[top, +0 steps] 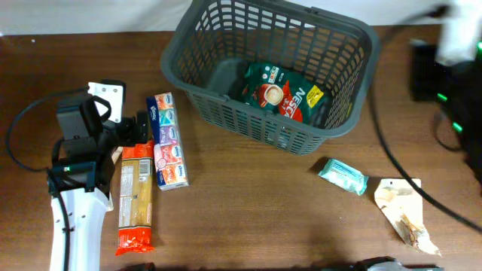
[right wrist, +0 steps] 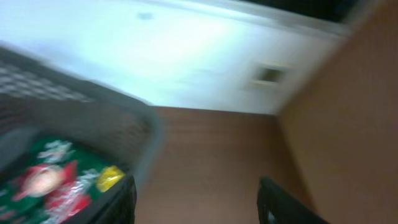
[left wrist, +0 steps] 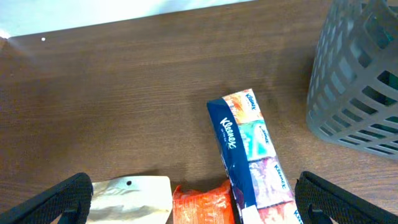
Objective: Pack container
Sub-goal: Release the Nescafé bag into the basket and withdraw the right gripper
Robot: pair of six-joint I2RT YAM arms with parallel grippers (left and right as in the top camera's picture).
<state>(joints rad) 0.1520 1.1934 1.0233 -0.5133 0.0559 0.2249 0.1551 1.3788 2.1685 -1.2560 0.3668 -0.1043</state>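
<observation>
The dark grey slotted basket [top: 226, 113] stands at the back centre and holds a green and red Nescafe packet [top: 282, 92]. My left gripper [top: 129, 134] is open and empty at the left, well above the table. In the left wrist view its fingers [left wrist: 193, 208] straddle a white pouch [left wrist: 130, 196], an orange packet [left wrist: 202, 205] and a Kleenex tissue pack [left wrist: 249, 149]; the basket's wall [left wrist: 354, 81] is at the right. My right gripper [right wrist: 199, 205] is open and empty beside the basket's rim [right wrist: 93, 118]; that view is blurred, with the Nescafe packet [right wrist: 50, 180] at its lower left.
The long orange packet [top: 135, 199] and the tissue pack [top: 167, 139] lie side by side left of the basket. A teal packet [top: 343, 175] and a beige pouch [top: 403, 211] lie at the front right. Black cables and equipment [top: 433, 75] sit at the far right.
</observation>
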